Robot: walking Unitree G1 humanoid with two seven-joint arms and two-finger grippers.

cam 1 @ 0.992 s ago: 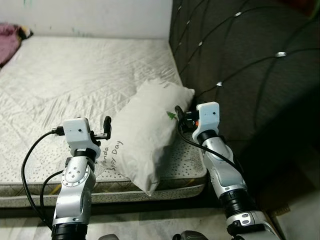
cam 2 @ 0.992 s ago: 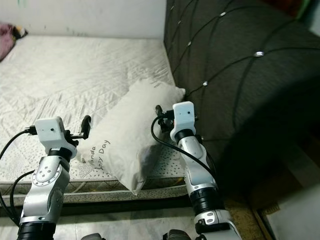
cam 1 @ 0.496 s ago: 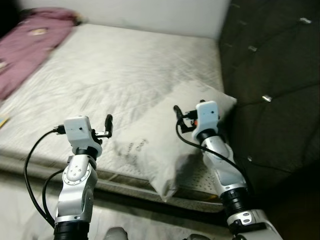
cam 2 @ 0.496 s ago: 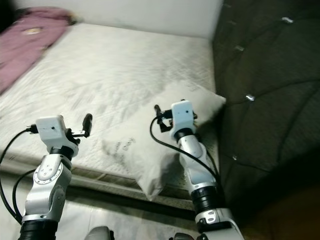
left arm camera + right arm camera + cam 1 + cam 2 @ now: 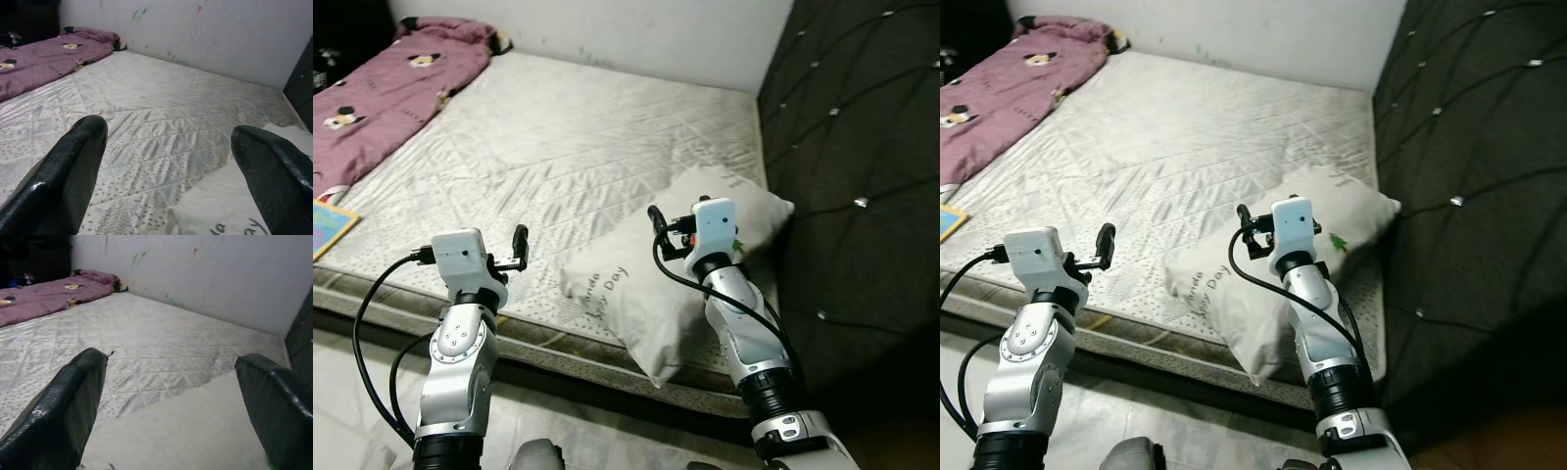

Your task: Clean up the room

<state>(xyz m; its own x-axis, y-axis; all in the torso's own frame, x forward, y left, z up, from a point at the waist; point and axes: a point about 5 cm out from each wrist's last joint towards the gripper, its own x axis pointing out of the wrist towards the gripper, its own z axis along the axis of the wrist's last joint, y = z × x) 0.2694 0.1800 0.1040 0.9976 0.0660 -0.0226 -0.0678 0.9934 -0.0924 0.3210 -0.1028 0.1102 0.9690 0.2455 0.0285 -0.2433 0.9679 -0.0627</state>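
Observation:
A white pillow (image 5: pixel 651 284) with grey lettering lies at the near right corner of the bare quilted mattress (image 5: pixel 558 147), close to the dark headboard. My left gripper (image 5: pixel 520 242) is held up over the mattress's near edge, left of the pillow, open and holding nothing; its fingers (image 5: pixel 73 166) stand wide apart. My right gripper (image 5: pixel 655 217) is held well above the pillow, pointing forward, open as well, with the pillow (image 5: pixel 186 431) below its fingers (image 5: pixel 73 396). A purple patterned blanket (image 5: pixel 382 88) lies crumpled along the far left side of the bed.
A dark tufted headboard (image 5: pixel 862 147) rises on the right. A white wall (image 5: pixel 607 29) backs the bed. A colourful flat book (image 5: pixel 328 223) lies at the left edge of the mattress. Pale floor (image 5: pixel 372 392) runs along the near side.
The camera has swung left and back, so the purple blanket and the book have come into view. Both arms keep the same raised pose with fingers open. The pillow has not moved.

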